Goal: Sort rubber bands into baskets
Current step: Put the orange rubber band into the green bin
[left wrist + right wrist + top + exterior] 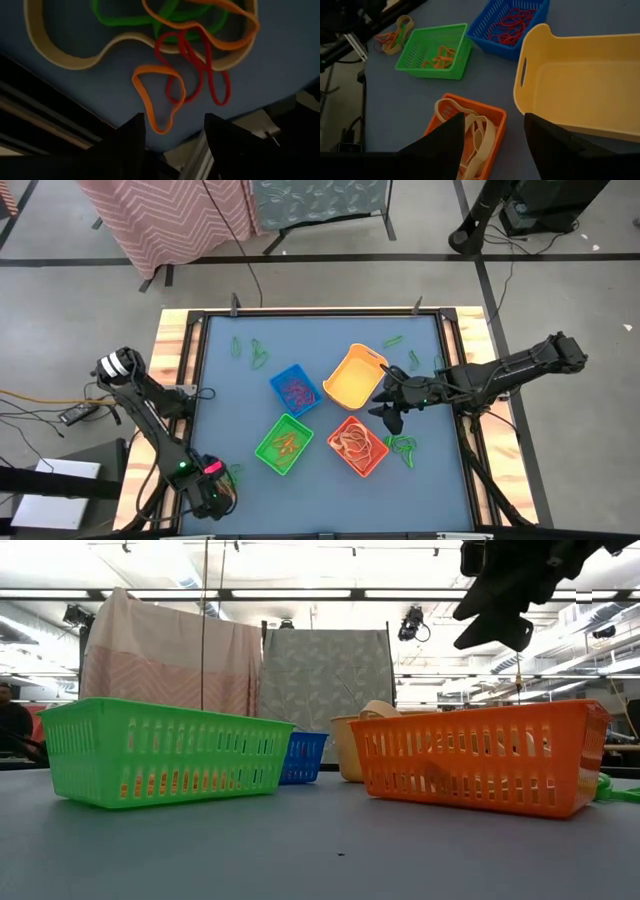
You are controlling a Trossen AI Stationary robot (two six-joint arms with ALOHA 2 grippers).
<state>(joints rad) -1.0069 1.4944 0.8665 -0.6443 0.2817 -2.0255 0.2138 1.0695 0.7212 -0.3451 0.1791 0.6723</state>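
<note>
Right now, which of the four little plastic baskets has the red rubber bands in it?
The blue plastic basket. It holds thin red rubber bands; the green one has orange bands, the orange one pale bands, and the yellow looks empty.

Low view: yellow basket [352, 748] mostly hidden behind orange basket [478, 755]; blue basket [303, 757] partly behind green basket [160, 750]. Basket contents unreadable there. Left wrist view: tan rubber band [65, 55] cut by frame edge. High view: loose green bands [403, 445] too small to count.

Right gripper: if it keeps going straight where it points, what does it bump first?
Probably the orange plastic basket, which lies between the right gripper's open fingers in its wrist view, though depth is unclear.
</note>
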